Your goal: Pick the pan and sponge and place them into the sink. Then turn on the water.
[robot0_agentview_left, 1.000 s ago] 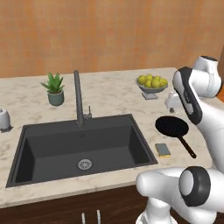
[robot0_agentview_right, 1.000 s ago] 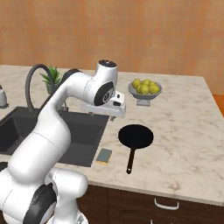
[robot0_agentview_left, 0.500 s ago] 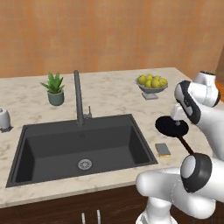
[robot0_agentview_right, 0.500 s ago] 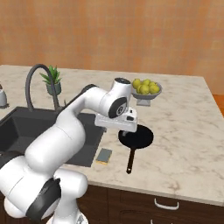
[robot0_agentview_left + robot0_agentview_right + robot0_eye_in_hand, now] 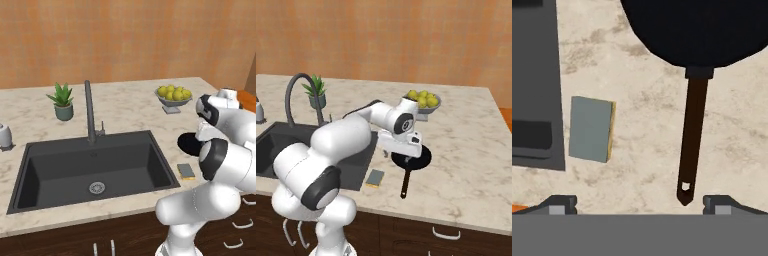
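Observation:
The black pan (image 5: 419, 157) lies on the marble counter right of the sink (image 5: 92, 167), its thin handle (image 5: 405, 183) pointing toward the front edge. In the hand view the pan (image 5: 697, 30) is at the top and its handle (image 5: 692, 135) runs down toward the right fingertip (image 5: 719, 201). The sponge (image 5: 591, 129) lies scrub face up between the handle and the sink (image 5: 537, 85); it also appears as the sponge (image 5: 187, 171) (image 5: 376, 178). My gripper (image 5: 640, 202) hangs open and empty well above the counter near the handle's end. The gripper (image 5: 403, 156) sits high above the counter, between the sponge and the pan's handle. My arm covers part of the pan (image 5: 189, 144). The gooseneck faucet (image 5: 90, 112) runs no water.
A bowl of lemons (image 5: 173, 95) (image 5: 423, 100) stands behind the pan. A potted plant (image 5: 62, 100) and a white soap dispenser (image 5: 4, 135) stand left of the faucet (image 5: 293, 95). The counter's front edge is close beyond the handle's tip.
The arm has swung right and down, bringing the hand from above the sink's corner to high above the counter by the pan's handle. The jaws stayed open. Pan and sponge have not moved.

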Robot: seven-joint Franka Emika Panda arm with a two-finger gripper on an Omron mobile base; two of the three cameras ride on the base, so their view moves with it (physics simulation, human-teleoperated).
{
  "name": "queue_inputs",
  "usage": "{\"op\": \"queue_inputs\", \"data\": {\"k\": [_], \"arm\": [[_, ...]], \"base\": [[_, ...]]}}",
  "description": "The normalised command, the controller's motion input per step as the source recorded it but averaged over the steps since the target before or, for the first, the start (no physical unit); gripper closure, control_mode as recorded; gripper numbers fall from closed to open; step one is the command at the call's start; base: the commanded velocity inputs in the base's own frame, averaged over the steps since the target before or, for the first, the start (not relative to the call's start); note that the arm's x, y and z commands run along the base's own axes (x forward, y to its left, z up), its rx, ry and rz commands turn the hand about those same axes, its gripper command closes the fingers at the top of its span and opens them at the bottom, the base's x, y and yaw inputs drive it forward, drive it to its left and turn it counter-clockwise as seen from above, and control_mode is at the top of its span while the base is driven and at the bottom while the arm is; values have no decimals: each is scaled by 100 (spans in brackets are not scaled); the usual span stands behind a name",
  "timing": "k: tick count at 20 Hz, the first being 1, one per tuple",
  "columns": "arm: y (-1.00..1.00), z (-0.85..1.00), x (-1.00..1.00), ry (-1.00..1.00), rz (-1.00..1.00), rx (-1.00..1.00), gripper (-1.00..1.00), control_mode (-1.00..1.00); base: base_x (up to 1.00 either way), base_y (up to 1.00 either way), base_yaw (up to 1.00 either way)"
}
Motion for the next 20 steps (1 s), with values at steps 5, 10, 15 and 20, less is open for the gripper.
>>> {"op": "queue_inputs", "data": {"k": [5,10,15,20], "arm": [[-38,-57,0,-2,3,4,-100,-100],[-16,-19,0,-5,10,-7,-100,-100],[-3,-40,0,0,13,-8,-100,-100],[0,-52,0,0,11,-1,-100,-100]], "base": [[0,0,0],[0,0,0],[0,0,0],[0,0,0]]}}
